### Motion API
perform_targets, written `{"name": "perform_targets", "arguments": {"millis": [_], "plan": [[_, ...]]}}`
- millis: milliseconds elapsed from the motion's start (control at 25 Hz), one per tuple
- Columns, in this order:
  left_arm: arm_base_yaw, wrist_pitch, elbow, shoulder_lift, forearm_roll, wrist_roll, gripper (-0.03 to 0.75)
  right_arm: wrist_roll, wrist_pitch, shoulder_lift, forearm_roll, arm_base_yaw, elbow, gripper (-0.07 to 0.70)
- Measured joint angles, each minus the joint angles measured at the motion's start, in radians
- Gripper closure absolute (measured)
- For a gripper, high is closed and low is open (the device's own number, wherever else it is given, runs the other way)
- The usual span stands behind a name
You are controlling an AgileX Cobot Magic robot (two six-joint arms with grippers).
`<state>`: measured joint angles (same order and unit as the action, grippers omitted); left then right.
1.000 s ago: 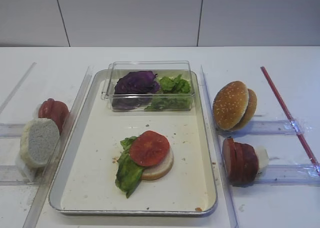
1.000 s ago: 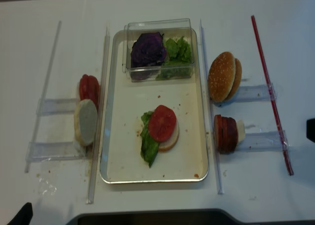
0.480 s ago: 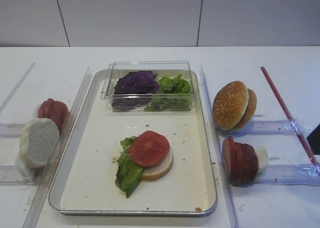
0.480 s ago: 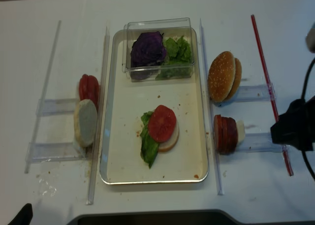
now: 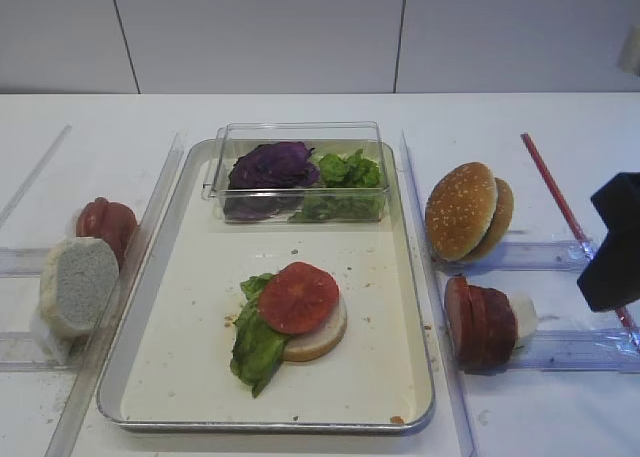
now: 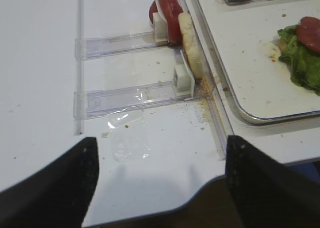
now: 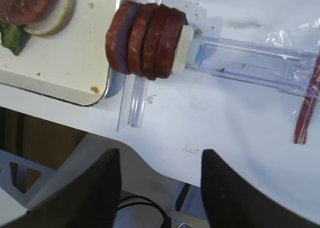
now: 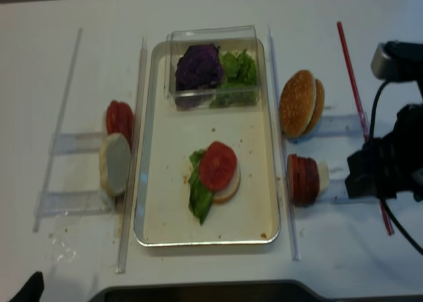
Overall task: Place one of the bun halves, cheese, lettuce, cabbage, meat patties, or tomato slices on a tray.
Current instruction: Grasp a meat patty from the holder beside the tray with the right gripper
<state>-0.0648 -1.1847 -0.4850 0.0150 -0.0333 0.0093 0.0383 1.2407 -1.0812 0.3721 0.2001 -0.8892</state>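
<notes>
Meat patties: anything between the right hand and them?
Yes, part of the rack. The right hand is open, empty, over the table to the right of the patties. A white pusher and clear track lie between it and the meat patties, which stand on edge in the clear rack beside the tray.

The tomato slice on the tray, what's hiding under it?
The tomato slice lies on a pale bun half, with a lettuce leaf poking out to the left. Whether anything else sits between them cannot be seen; the slice covers the middle.
</notes>
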Motion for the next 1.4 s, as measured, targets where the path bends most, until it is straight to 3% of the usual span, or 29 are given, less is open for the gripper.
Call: {"name": "perform_targets", "arguments": {"millis": [440, 800, 1080, 1400], "plan": [[0.000, 0.000, 0.000, 0.000, 0.004, -0.017, 0.229, -0.154, 0.000, -0.148, -0.103, 0.158, -0.167, 0.247], [0.000, 0.000, 0.000, 0.000, 0.026, -0.043, 0.229, -0.300, -0.002, -0.296, -0.158, 0.290, -0.234, 0.248], [0.000, 0.000, 0.000, 0.000, 0.026, -0.046, 0.229, -0.329, -0.047, -0.368, -0.151, 0.313, -0.236, 0.252], [0.000, 0.000, 0.000, 0.000, 0.026, -0.046, 0.229, -0.355, -0.115, -0.385, -0.148, 0.313, -0.236, 0.328]]}}
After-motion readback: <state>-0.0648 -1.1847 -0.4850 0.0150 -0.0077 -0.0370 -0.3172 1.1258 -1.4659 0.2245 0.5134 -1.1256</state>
